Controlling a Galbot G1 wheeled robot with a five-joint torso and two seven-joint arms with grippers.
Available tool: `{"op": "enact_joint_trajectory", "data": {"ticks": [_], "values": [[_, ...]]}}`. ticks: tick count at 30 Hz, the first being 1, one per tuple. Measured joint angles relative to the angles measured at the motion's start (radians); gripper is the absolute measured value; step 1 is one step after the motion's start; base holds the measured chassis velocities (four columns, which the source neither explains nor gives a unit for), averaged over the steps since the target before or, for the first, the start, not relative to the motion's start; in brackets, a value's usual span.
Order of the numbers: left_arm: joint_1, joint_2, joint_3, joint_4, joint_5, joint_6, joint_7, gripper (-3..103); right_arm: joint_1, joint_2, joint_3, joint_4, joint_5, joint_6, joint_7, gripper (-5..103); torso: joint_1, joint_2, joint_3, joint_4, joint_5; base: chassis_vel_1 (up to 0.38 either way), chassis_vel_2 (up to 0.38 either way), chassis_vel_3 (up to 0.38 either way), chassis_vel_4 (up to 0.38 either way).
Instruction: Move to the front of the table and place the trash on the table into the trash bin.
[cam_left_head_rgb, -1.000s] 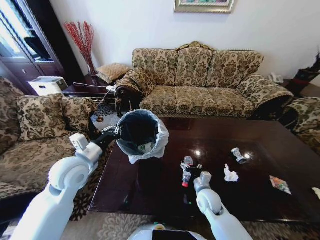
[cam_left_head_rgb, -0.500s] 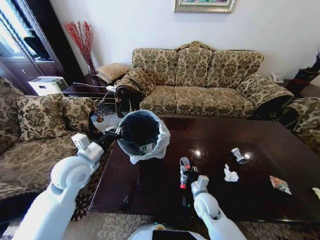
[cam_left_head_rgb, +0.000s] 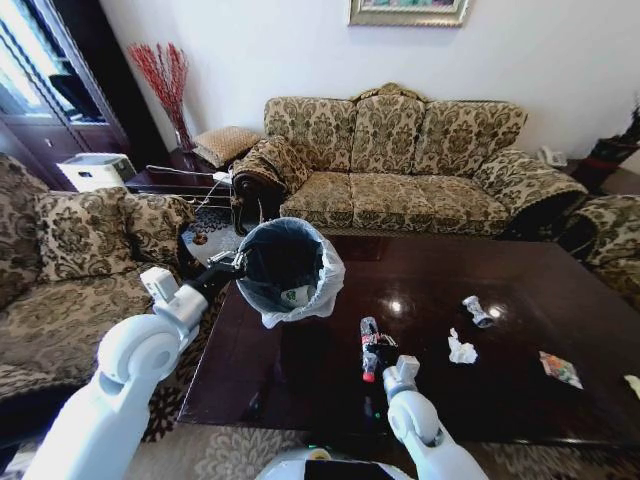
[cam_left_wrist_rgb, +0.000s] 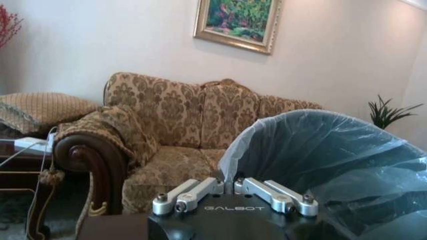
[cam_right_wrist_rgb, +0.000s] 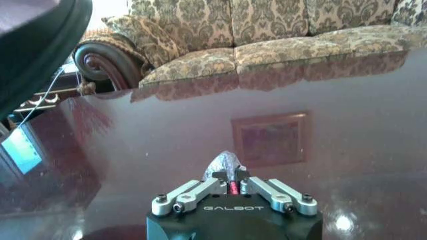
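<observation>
1. White right arm, nearest: right gripper (cam_left_head_rgb: 372, 356) clamped on the bottle (cam_left_head_rgb: 368, 345), still resting on the table (cam_left_head_rgb: 300, 370). In the right wrist view the fingers (cam_right_wrist_rgb: 193, 191) close on the clear bottle (cam_right_wrist_rgb: 225, 169), its red label showing between them. Likely to be lifted for carrying to the bin.
2. White left arm: left gripper (cam_left_head_rgb: 232, 264) pinched on the rim of the bin (cam_left_head_rgb: 285, 265). In the left wrist view the fingers (cam_left_wrist_rgb: 193, 192) sit together at the bag's (cam_left_wrist_rgb: 320, 150) edge. The bin hangs tilted over the table's left end, mouth turned toward the right arm, apparently to shorten the drop.
3. Bin contents: a white cup (cam_left_head_rgb: 291, 295) lies inside, against the liner.
4. Trash left on the table, all to the right of the bottle and well apart from the bin: tissue (cam_left_head_rgb: 461, 349), crumpled silver can (cam_left_head_rgb: 475, 309), colourful wrapper (cam_left_head_rgb: 560, 368), pale piece at the head view's right edge.
5. Farthest: patterned sofa (cam_left_head_rgb: 400, 160) beyond the table, against the wall.
6. Status, as judged: one piece binned, one in hand, four pending.
</observation>
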Motion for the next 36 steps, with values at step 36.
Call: {"op": "enact_joint_trajectory", "data": {"ticks": [36], "values": [[-0.231,0.079,0.268,0.168,-0.014,0.080,-0.071,3,0.842,-0.909,-0.023,0.490,0.961,-0.102,-0.183,2,0.000,0.000,0.000,-0.0006,-0.0001,0.000,0.000,0.000,0.000]]}}
